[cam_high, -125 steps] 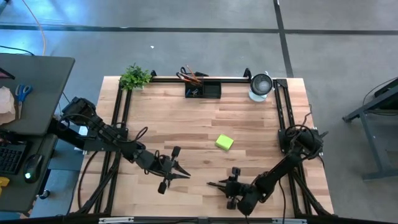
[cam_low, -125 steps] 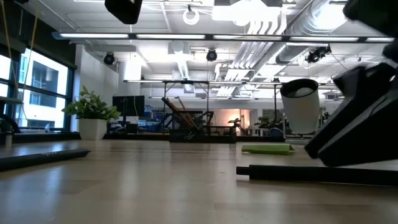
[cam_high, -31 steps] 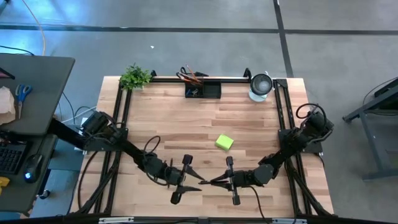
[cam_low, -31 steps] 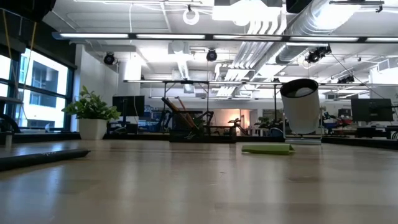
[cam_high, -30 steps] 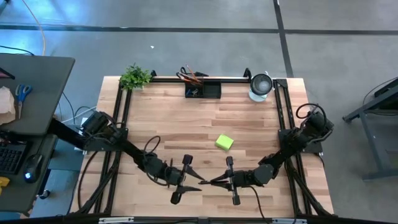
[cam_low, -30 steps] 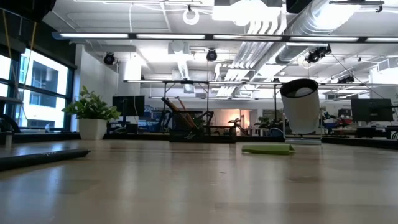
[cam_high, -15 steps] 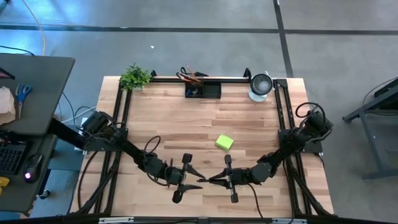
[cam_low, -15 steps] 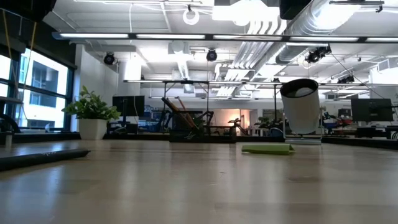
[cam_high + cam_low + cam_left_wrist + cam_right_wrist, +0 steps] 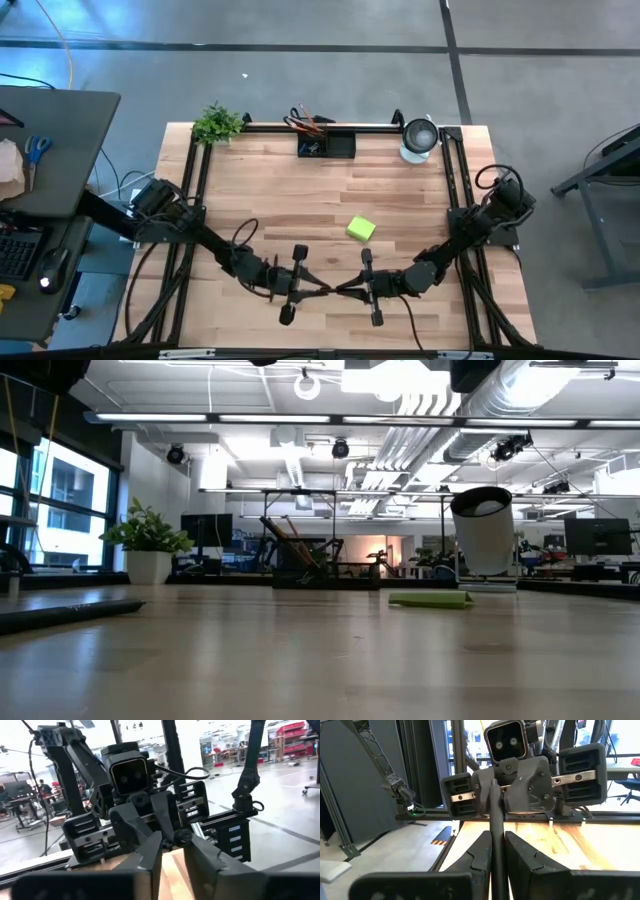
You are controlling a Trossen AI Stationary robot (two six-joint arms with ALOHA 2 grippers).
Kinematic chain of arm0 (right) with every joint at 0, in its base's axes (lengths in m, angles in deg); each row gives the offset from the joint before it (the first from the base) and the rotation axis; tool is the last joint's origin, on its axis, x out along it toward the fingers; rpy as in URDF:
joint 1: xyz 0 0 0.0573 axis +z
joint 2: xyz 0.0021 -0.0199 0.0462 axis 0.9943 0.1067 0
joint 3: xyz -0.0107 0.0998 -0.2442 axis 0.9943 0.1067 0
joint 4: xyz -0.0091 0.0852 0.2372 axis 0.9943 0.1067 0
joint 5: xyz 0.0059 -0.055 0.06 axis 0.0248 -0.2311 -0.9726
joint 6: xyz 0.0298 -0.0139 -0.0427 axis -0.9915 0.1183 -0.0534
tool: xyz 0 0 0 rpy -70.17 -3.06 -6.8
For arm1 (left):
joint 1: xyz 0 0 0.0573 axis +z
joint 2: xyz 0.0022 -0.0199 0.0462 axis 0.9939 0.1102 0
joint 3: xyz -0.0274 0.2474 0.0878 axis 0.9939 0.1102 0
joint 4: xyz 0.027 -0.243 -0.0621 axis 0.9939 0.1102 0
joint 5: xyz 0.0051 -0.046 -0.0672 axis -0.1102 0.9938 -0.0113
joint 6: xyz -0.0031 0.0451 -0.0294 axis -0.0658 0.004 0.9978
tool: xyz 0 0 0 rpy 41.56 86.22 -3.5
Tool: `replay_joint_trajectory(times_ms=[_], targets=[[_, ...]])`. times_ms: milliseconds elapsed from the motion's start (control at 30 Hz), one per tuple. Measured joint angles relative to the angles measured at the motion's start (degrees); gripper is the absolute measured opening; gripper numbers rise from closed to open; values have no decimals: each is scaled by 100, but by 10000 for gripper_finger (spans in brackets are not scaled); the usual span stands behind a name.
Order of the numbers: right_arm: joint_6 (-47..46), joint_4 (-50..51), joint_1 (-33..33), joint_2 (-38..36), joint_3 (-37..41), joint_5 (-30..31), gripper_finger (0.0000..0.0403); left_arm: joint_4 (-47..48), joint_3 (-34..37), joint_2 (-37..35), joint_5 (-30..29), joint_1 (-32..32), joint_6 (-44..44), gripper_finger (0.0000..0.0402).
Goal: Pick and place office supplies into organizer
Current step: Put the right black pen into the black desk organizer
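- Wooden table [image 9: 330,190], mid front edge.
- Left gripper [image 9: 318,291] is closing on the black pen [image 9: 497,840] that the right gripper [image 9: 342,290] grasps — probably a handover toward the organizer [image 9: 327,146].

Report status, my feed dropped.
Left gripper and right gripper tip to tip, front centre. Right shut on black pen. Sticky-note pad loose mid-table, organizer at far edge.
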Motion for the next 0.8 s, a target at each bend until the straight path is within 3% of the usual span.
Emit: replay_joint_trajectory(times_ms=[200,467,800], targets=[[-18,7,0,0,0,28,37,6,0,0,43,0,1,20],[-30,41,0,0,0,2,33,6,0,0,-31,0,115,33],[-143,149,15,0,0,194,108,650,0,-264,-215,112,777,0]])
